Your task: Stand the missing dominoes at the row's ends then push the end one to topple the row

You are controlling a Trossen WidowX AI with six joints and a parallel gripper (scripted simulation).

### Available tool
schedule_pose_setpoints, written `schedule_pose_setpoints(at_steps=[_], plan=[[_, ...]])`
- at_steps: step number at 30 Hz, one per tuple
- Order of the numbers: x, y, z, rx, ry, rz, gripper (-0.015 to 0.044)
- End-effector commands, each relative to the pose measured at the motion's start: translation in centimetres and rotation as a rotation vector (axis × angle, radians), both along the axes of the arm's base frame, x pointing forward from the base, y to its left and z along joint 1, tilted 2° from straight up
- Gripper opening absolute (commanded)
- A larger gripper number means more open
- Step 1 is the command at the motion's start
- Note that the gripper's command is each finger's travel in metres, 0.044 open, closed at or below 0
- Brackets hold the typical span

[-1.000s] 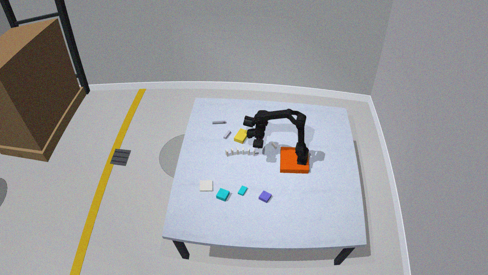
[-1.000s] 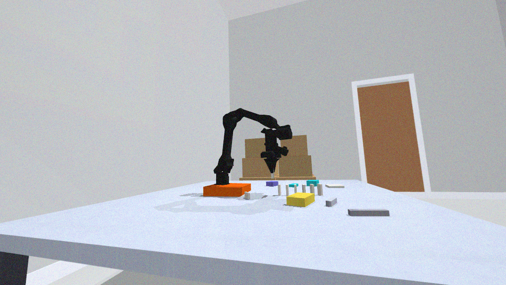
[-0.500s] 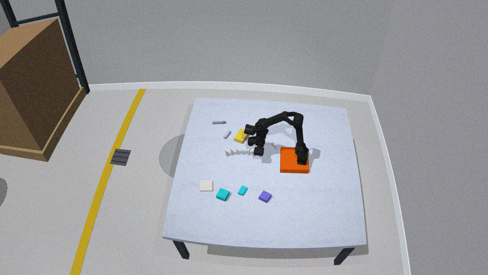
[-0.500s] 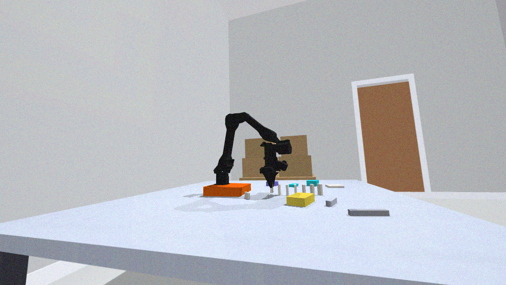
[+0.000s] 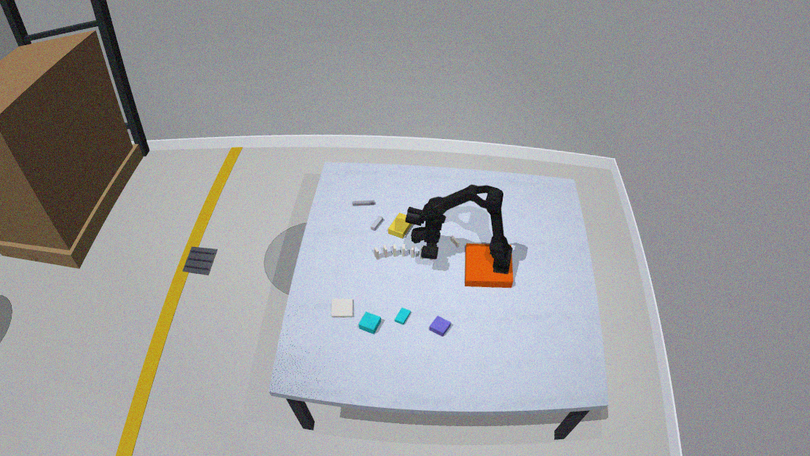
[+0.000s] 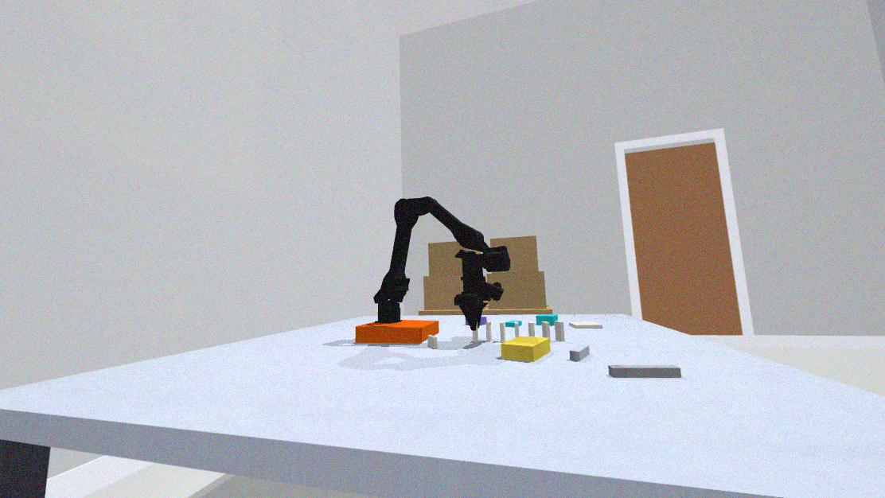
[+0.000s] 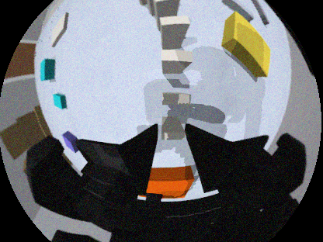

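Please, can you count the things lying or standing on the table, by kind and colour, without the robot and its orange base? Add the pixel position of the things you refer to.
Small off-white rectangular dominoes (image 5: 454, 242) (image 6: 559, 331) (image 7: 175, 57): 8
Yellow rectangular block (image 5: 398, 227) (image 6: 524, 349) (image 7: 248, 43): 1
Teal rectangular blocks (image 5: 370, 322) (image 6: 547, 320) (image 7: 48, 70): 2
Purple rectangular block (image 5: 439, 325) (image 6: 482, 320) (image 7: 70, 141): 1
Flat off-white square plate (image 5: 342, 308) (image 6: 586, 325) (image 7: 60, 29): 1
Grey narrow bars (image 5: 363, 202) (image 6: 645, 371) (image 7: 238, 10): 2
Total: 15

A yellow block (image 5: 400, 225) lies beyond the row of upright dominoes (image 5: 394, 250), near the hand (image 5: 429, 252).

Our six-joint arm (image 5: 496, 223) (image 6: 401, 247) is matte black all over, with slim links, a ribbed-looking shoulder, bulky rounded joint housings and stubby cylinders by the wrist. Our black end effector (image 6: 473, 312) (image 7: 171, 126) tapers to wedge-shaped fingers.
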State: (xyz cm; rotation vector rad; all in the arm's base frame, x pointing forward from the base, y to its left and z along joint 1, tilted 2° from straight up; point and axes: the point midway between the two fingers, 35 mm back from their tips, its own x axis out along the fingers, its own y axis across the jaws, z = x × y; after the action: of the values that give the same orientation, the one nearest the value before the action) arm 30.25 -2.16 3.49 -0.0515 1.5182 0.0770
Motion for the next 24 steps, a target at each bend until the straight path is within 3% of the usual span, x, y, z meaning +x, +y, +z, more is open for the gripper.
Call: schedule_pose_setpoints(at_steps=[1,8,12,20,24], plan=[[0.0,-0.1,-0.1,-0.006,0.001,-0.004,0.0265],[0.0,-0.1,-0.1,-0.006,0.001,-0.004,0.044],[0.2,-0.1,0.8,-0.005,0.0,-0.004,0.044],[-0.4,-0.2,12.1,-0.001,0.0,0.0,0.044],[-0.6,-0.2,13.0,-0.001,0.0,0.0,0.044]])
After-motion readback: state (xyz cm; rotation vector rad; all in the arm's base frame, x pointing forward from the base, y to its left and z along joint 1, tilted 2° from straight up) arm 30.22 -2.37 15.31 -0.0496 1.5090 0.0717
